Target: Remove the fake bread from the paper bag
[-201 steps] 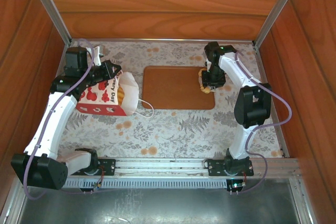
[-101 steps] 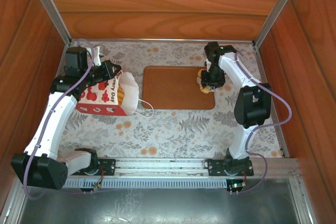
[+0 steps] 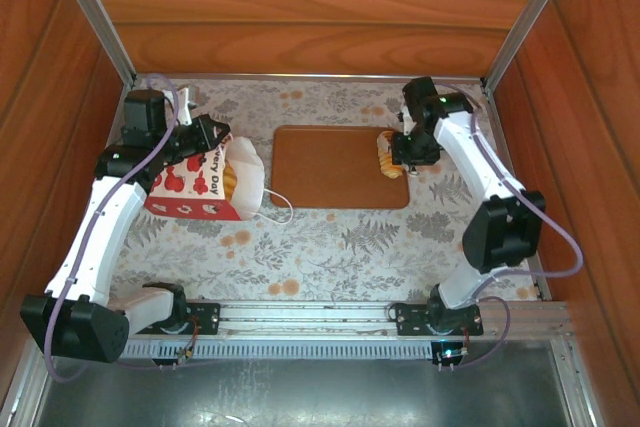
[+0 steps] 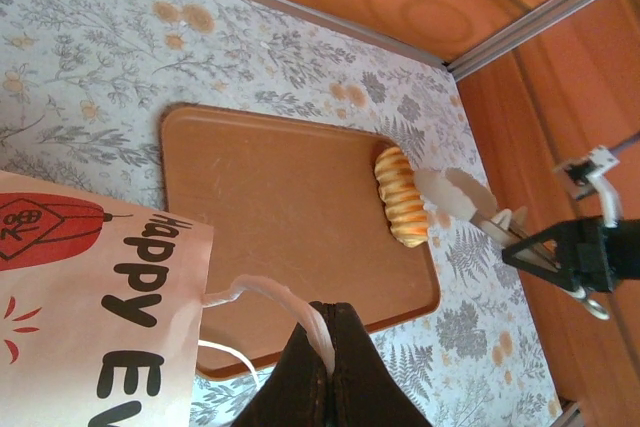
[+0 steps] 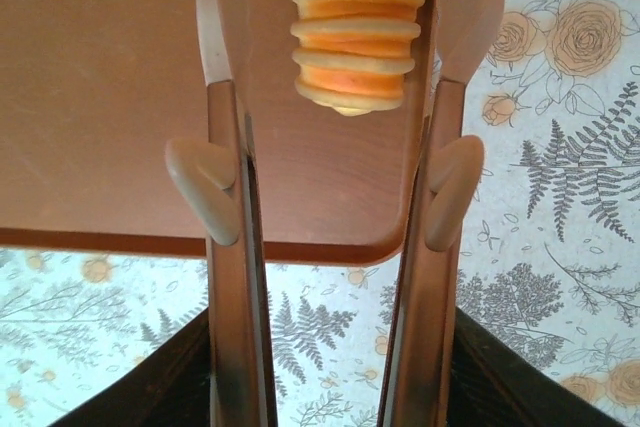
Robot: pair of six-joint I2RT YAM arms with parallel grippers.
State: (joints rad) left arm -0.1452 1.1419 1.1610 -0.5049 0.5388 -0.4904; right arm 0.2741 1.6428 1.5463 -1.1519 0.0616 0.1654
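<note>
Right arm's elbow has swung out toward the right wall since a second ago, and the right gripper (image 3: 400, 150) has backed off a bit, so the croissant (image 3: 386, 156) now sits less hidden under the wrist. On the right wrist cam the fingers (image 5: 225, 37) are spread apart and holding a pair of open tongs. I can see a clear gap on the left side of the croissant, while the right side looks very close to the other arm of the tongs, and I can't tell if it's touching. The croissant lies on the tray (image 3: 320, 172), right at its right-hand edge near the back corner, with its ridges running across between the arms of the tongs. Over on the other side, the left gripper (image 4: 325, 332) is clenched on the bag's white cord (image 4: 270, 292); on the left wrist cam the cord runs straight into the closed dark tips. The bag (image 3: 195, 187) is on its side on the floral mat (image 3: 330, 237), just left of the tray, mouth facing the tray. There's more bread (image 3: 232, 179) showing golden inside the mouth, though I can't count it. A second cord loop trails on the mat by the tray's near-left corner.
</note>
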